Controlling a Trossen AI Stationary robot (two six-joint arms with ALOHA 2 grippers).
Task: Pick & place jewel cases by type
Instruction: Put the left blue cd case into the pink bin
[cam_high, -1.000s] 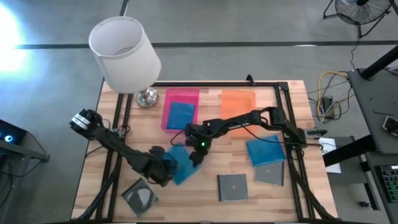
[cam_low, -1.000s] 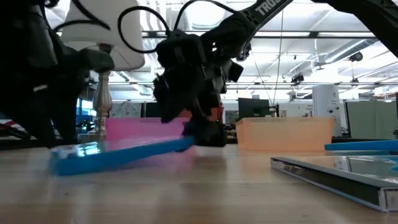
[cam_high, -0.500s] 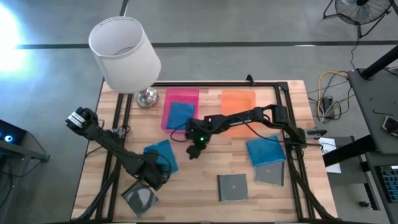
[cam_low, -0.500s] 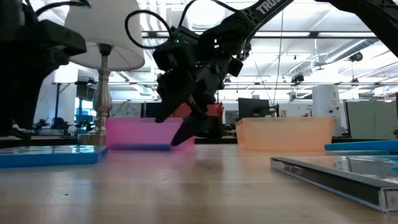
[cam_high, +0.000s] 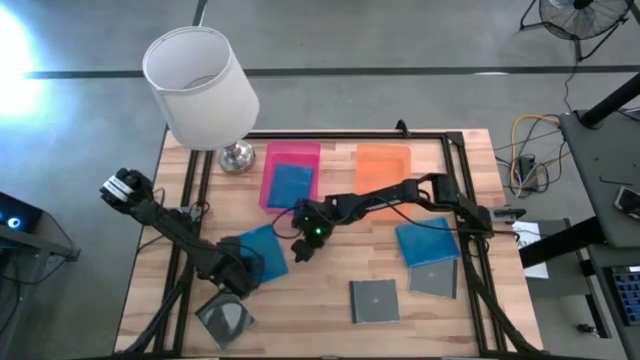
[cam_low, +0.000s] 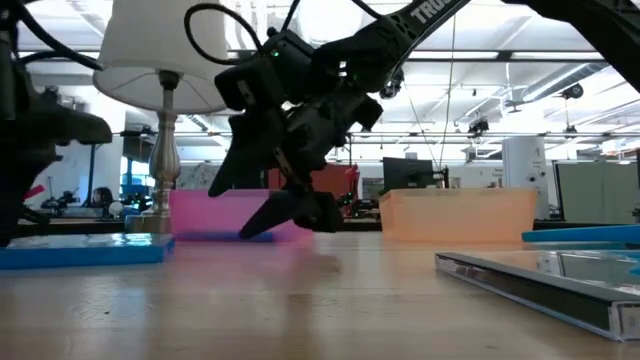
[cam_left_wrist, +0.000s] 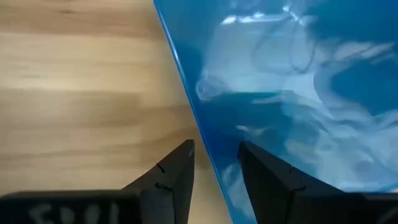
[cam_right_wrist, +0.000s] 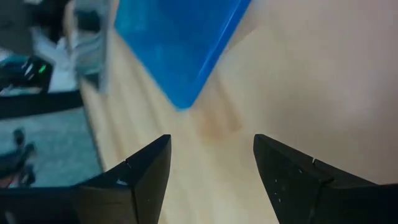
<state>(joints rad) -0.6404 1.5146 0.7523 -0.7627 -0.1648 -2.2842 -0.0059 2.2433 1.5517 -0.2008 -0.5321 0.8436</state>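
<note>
1. While both arms reach over the wooden table, six jewel cases show from above: three blue and three grey.
2. One blue case lies inside the pink tray at the far side.
3. A second blue case lies flat on the table left of centre, near the left gripper.
4. The third blue case lies on the right side, its near edge overlapping a grey case.
5. Another grey case sits near the front centre, and the last grey case lies at the near left corner.
6. The left gripper's fingers stand narrowly apart around the edge of the second blue case without closing on it.
7. The right gripper hovers just right of that case, fingers spread wide and holding nothing.
8. One orange tray stands right of the pink one, with nothing visible inside it.
9. One lamp with a white shade stands at the far left corner.
</note>
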